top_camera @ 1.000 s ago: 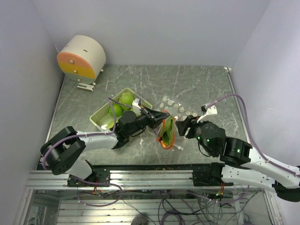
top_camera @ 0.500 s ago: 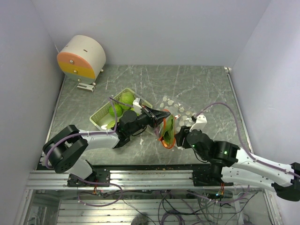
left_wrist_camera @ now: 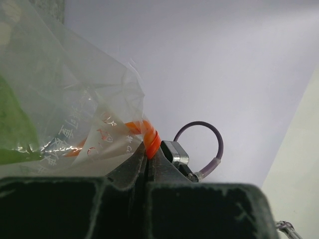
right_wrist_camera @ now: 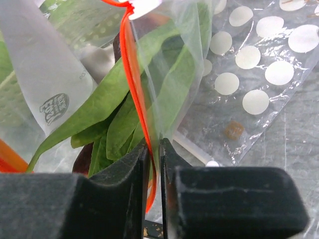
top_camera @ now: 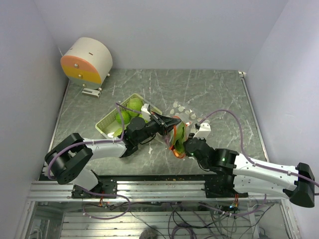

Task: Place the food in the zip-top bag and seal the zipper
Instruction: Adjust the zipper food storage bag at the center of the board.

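Observation:
The clear zip-top bag [top_camera: 178, 135] with its orange zipper [right_wrist_camera: 133, 84] is held up off the table between both arms. My left gripper [top_camera: 168, 123] is shut on one end of the zipper [left_wrist_camera: 151, 142]. At the bag's near rim, my right gripper [right_wrist_camera: 154, 149] has its jaws pressed together on the zipper strip and film. Inside the bag lie long green leaves [right_wrist_camera: 112, 107]. Light-green balls [top_camera: 133, 105] rest in the pale-green basket [top_camera: 105, 122] to the left. The bag's white-dotted lower part [right_wrist_camera: 259, 74] lies on the table.
A white and orange drum-shaped device [top_camera: 87, 61] stands at the back left corner. Grey walls close in the marbled table [top_camera: 209, 89] on three sides. The left arm's link lies just in front of the basket.
The right arm has swung left up to the bag, and its jaws have come together on the zipper rim. The left gripper kept its hold.

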Tool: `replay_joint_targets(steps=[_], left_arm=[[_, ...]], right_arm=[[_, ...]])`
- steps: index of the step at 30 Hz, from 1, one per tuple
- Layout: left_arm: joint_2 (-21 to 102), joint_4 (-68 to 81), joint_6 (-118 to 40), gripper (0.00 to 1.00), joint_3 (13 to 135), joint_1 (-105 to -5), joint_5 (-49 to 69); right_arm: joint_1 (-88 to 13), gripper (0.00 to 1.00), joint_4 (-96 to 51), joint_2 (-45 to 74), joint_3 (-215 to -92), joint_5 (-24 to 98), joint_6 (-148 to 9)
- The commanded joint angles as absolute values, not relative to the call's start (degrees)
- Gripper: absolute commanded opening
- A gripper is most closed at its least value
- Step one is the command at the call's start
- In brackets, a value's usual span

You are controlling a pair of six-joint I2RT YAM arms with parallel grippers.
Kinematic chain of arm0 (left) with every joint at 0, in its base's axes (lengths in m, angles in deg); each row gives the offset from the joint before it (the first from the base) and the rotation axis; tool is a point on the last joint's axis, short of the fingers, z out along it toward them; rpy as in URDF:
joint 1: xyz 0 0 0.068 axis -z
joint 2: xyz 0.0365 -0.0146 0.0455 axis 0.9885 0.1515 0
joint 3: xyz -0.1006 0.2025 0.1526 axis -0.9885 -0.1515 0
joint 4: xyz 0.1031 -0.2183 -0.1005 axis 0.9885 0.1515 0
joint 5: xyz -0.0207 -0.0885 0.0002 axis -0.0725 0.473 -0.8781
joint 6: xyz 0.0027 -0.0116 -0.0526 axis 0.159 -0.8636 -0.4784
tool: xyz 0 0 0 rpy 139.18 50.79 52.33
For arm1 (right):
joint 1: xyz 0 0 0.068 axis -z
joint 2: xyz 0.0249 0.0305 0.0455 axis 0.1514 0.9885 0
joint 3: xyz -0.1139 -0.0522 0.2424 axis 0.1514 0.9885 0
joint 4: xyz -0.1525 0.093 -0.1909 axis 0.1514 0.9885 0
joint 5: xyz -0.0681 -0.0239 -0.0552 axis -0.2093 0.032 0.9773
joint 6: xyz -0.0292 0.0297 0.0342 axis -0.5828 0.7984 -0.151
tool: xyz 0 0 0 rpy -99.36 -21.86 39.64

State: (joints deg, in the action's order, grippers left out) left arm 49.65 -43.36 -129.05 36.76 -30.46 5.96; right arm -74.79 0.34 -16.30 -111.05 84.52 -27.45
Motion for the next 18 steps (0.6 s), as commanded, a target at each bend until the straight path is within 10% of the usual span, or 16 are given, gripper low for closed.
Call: replay_joint_targets(steps=[1, 10, 18], left_arm=[[47.69, -47.84, -128.49, 0.07, 36.98, -30.44, 6.35], [40.09, -29.55, -112.08, 0.07, 37.17, -34.61, 14.61], [28.60, -8.03, -93.71, 0.37, 43.48, -35.58, 14.65]], right_arm=[[-74.72, 0.06, 1.65, -16.38, -112.14, 87.63, -24.36], [-74.63, 0.00, 16.69, -14.98, -135.37, 90.73, -29.86], [-73.77, 0.00, 15.65, -9.55, -138.99, 88.61, -31.77]])
